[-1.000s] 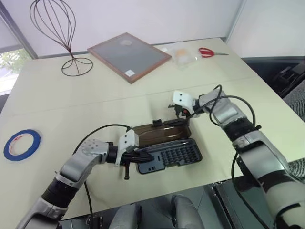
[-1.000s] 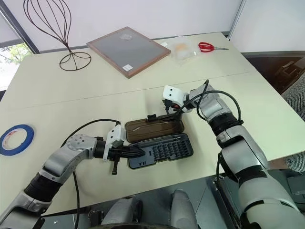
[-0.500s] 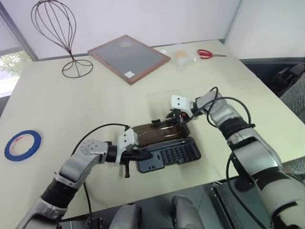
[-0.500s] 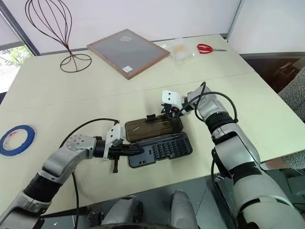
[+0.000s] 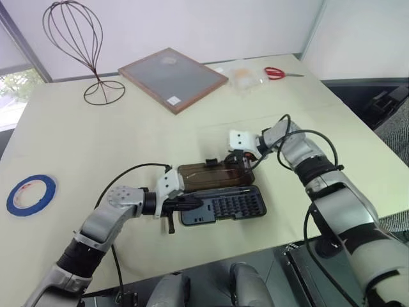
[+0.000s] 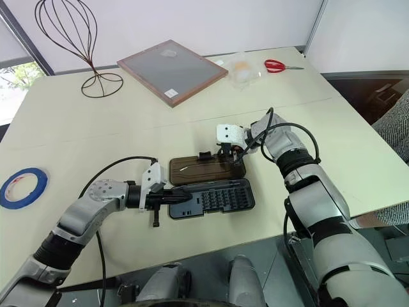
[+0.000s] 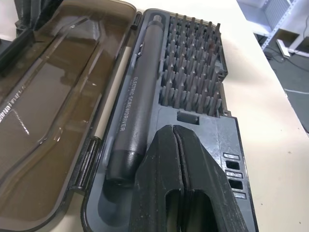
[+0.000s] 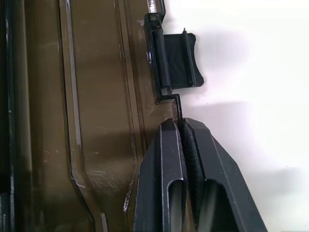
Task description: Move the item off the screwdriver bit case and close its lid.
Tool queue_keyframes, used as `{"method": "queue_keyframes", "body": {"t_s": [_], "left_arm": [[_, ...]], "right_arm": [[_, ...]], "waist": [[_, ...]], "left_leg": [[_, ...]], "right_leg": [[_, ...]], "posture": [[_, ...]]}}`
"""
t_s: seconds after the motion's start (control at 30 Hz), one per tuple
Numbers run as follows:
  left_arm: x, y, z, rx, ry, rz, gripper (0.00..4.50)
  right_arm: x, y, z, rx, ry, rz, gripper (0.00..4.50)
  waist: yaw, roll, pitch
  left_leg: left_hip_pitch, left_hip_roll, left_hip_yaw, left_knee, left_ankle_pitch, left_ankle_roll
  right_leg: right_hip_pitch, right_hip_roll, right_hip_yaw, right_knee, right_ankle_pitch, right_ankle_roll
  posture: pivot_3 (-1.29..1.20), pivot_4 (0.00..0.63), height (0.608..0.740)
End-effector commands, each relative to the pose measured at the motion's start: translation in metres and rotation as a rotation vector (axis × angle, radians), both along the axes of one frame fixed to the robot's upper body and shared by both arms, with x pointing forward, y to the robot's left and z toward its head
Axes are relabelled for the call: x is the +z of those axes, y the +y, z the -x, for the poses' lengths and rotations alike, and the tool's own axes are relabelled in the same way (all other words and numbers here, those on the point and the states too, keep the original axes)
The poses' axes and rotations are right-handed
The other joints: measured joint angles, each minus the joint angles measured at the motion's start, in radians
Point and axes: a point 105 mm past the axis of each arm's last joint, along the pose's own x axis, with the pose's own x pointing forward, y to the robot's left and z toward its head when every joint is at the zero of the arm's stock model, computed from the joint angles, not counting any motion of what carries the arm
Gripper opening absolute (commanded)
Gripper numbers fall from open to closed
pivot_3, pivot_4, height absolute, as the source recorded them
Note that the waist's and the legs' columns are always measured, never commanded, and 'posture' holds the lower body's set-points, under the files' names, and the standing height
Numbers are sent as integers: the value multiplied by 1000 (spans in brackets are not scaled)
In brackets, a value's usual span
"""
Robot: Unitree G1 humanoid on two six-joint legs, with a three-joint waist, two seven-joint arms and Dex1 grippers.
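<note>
While the pale table (image 5: 96, 137) runs back to a white wall, my case (image 5: 220, 192) lies open near its front edge, blue tape (image 5: 30, 195) well apart. My left gripper (image 5: 192, 204) is clenched empty on the tray; my right gripper (image 5: 241, 161) is pinched at the lid's (image 5: 211, 176) far edge.

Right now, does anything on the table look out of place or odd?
Nothing stands out. The screwdriver bit case lies open, lid flat on the table, bits in their rows, and the blue tape sits far off near the table's left edge.
</note>
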Motion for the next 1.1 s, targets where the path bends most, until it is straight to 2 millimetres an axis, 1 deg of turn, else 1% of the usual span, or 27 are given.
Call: {"method": "queue_keyframes", "body": {"t_s": [0.03, 0.2, 0.3, 0.43, 0.67, 0.77, 0.83, 0.9, 0.97, 1.03, 1.1], "left_arm": [[6, 12, -13, 124, 26, 42, 0], [25, 16, -23, 206, 34, 144, 0], [36, 18, -27, 245, 36, 193, 0], [55, 22, -34, 297, 35, 286, 0], [81, 32, -43, 361, 29, 399, 0], [92, 42, -51, 409, 20, 448, 0], [99, 53, -60, 463, 11, 485, 0], [103, 63, -72, 530, 4, 516, 0], [100, 70, -82, 588, 17, 531, 0], [90, 72, -88, 616, 16, 487, 0], [76, 69, -89, 601, 5, 397, 0]], "right_arm": [[3, -10, 0, 50, -144, 90, 47], [16, -6, 13, 112, -295, 93, 47], [25, -3, 21, 120, -374, 79, 47], [38, 3, 30, 121, -506, 65, 47], [50, 11, 41, 127, -613, 56, 47], [55, 13, 43, 124, -648, 54, 47], [55, 15, 47, 124, -641, 47, 47], [53, 15, 48, 118, -637, 45, 47], [52, 15, 50, 116, -639, 51, 47], [53, 16, 52, 117, -639, 46, 47], [53, 18, 54, 120, -637, 40, 47]], "waist": [[1, 0, 0], [4, 1, 0], [3, 1, 1], [4, 1, 1], [7, 1, 1], [6, 1, 1], [7, 1, 1], [7, 1, 1], [7, 1, 1], [6, 1, 1], [6, 1, 1]], "left_leg": [[0, 0, 0, 0, 0, 0], [-4, 0, 0, 0, 0, 0], [-5, 0, 0, 0, 0, 0], [-5, 0, 0, -1, 0, 0], [-6, 0, 1, -1, 0, 0], [-6, 0, 1, -1, 0, 0], [-6, 0, 1, -1, 0, 0], [-6, 0, 1, -1, 0, 0], [-6, 0, 1, -1, 0, 0], [-6, 0, 1, -1, 0, 0], [-6, -1, 1, -1, 0, 0]], "right_leg": [[0, 0, 0, 0, 0, 0], [-3, 0, 0, 0, 0, 0], [-6, 0, 0, 0, 0, 0], [-6, 0, 0, 0, 0, 0], [-6, 0, 1, -1, 0, 0], [-6, 0, 1, -1, 0, 0], [-6, 0, 1, -1, 0, 0], [-6, 0, 0, -1, 0, 0], [-6, 0, 0, -1, 0, 0], [-6, 0, 0, -2, 0, 0], [-6, 0, 0, -2, 0, 0]], "posture": [[0, 150, 740], [0, 150, 740], [0, 150, 740], [0, 150, 740], [0, 150, 740], [0, 150, 740], [0, 150, 740], [0, 150, 740], [0, 150, 740], [0, 150, 740], [0, 150, 740]]}}
